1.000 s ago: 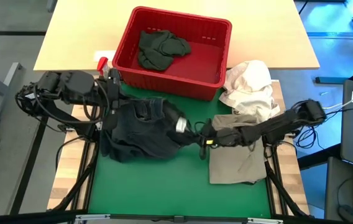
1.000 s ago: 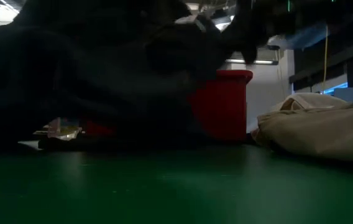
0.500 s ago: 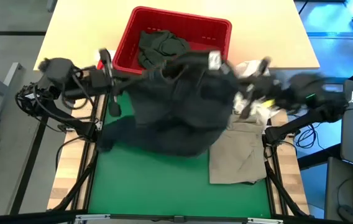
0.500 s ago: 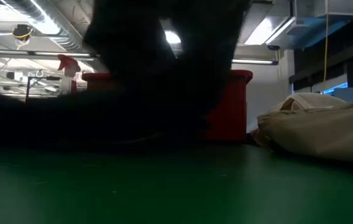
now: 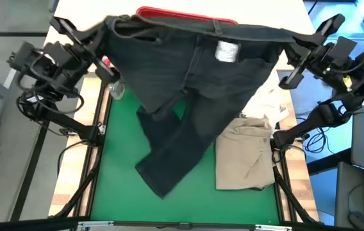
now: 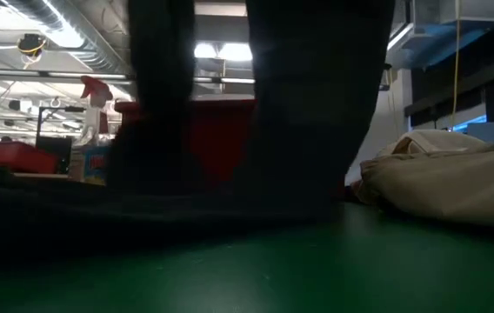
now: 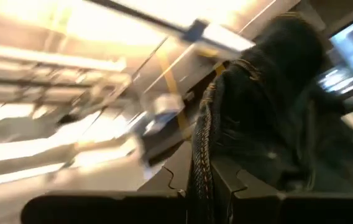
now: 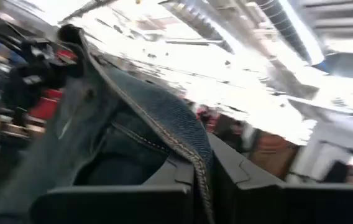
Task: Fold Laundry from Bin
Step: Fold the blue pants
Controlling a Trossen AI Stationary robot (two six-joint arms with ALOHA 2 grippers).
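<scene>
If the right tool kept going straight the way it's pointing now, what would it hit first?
Nothing solid, probably. The right tool, shut on the waistband of the dark denim jeans, points up past that hem toward ceiling lights; depth is unclear.

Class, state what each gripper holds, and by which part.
Both hold the dark denim trousers by the waistband: left gripper at one end, right gripper at the other.
</scene>
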